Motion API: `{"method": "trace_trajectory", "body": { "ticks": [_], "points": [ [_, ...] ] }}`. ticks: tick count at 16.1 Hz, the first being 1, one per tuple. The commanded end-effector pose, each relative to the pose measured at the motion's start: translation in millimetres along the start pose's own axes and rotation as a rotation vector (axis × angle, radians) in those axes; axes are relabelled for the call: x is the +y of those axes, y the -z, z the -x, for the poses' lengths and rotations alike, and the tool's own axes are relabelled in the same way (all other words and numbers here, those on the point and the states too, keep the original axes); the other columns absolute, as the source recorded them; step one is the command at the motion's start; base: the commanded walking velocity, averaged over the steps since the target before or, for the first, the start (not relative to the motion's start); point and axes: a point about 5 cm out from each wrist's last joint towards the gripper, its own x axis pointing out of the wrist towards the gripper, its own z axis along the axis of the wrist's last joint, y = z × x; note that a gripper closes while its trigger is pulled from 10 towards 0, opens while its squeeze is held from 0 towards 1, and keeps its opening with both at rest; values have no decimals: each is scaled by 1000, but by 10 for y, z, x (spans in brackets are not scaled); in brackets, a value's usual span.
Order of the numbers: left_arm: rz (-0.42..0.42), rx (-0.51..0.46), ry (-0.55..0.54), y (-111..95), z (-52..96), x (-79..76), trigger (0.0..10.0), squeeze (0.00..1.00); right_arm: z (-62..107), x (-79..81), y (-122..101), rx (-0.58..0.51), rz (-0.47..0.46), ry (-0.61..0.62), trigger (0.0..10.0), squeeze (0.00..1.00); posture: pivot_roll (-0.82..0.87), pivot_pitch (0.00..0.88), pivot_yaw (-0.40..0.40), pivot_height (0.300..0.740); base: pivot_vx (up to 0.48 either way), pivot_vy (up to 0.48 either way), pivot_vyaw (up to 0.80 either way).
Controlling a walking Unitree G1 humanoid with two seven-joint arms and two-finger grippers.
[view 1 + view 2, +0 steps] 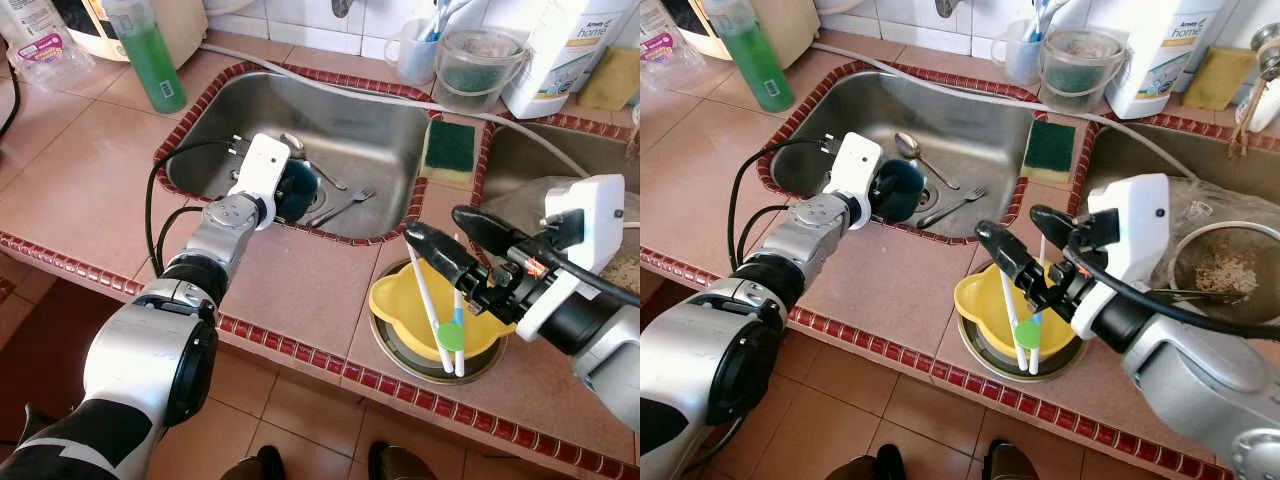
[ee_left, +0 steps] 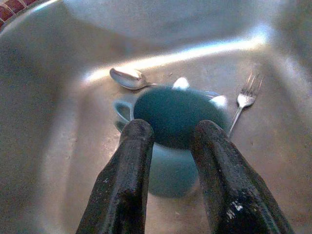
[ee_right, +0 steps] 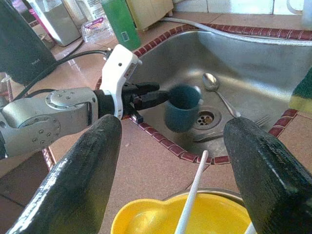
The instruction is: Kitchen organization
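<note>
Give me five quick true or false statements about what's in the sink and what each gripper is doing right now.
1. The left gripper is at a teal mug over the sink. True.
2. A spoon and a fork lie in the sink basin. True.
3. The right gripper is shut on the fork. False: it is open, above a yellow bowl on the counter.
4. The yellow bowl sits inside the sink. False: it rests on a round metal dish on the tiled counter near the front edge.
5. A green sponge lies on the divider beside the sink. True.
</note>
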Motion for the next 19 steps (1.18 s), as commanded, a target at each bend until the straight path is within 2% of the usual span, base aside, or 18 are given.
{"method": "trace_trajectory", "body": {
  "ticks": [1, 3, 7, 11, 13, 14, 15, 16, 17, 18, 19],
  "points": [
    [-2, 55, 4, 96, 18, 37, 10000, 1000, -8, 19, 1, 1, 8, -11, 10000, 0, -384, 245, 65, 740, 0, 0, 0],
    [-14, 55, 4, 82, 21, 61, 10000, 1000, -34, 11, -14, -7, 11, -15, 10000, 0, -380, 236, 67, 740, 0, 0, 0],
    [72, -27, -8, -107, 26, 180, 10000, 1000, -166, -13, -35, -73, 32, -12, 10000, 0, -330, 177, 67, 740, 0, 0, 0],
    [172, -131, 18, -250, 44, 240, 10000, 1000, -386, -3, 98, -99, 44, -31, 10000, 0, -262, 103, 63, 740, 0, 0, 0],
    [212, -176, 40, -278, 56, 238, 10000, 945, -491, -26, 118, -131, 42, -33, 10000, 0, -242, 67, 70, 740, 0, 0, 0],
    [229, -203, 53, -281, 63, 215, 10000, 812, -534, -45, 121, -152, 46, -29, 10000, 0, -234, 47, 68, 740, 0, 0, 0],
    [229, -251, 75, -281, 81, 175, 10000, 47, -588, -68, 131, -184, 60, -11, 10000, 0, -224, 29, 64, 740, 0, 0, 0],
    [258, -312, 83, -297, 115, 157, 10000, 0, -646, -89, 140, -214, 85, 21, 10000, 0, -221, 22, 60, 740, 0, 0, 0],
    [277, -344, 88, -305, 141, 151, 10000, 0, -678, -101, 148, -230, 95, 38, 10000, 0, -218, 14, 58, 740, 0, 0, 0],
    [262, -402, 74, -307, 208, 136, 10000, 0, -739, -130, 169, -249, 122, 81, 10000, 0, -214, 7, 57, 740, 0, 0, 0],
    [257, -420, 62, -305, 231, 133, 10000, 0, -760, -146, 181, -253, 134, 99, 10000, 0, -208, 0, 53, 740, 0, 0, 0]
  ]
}}
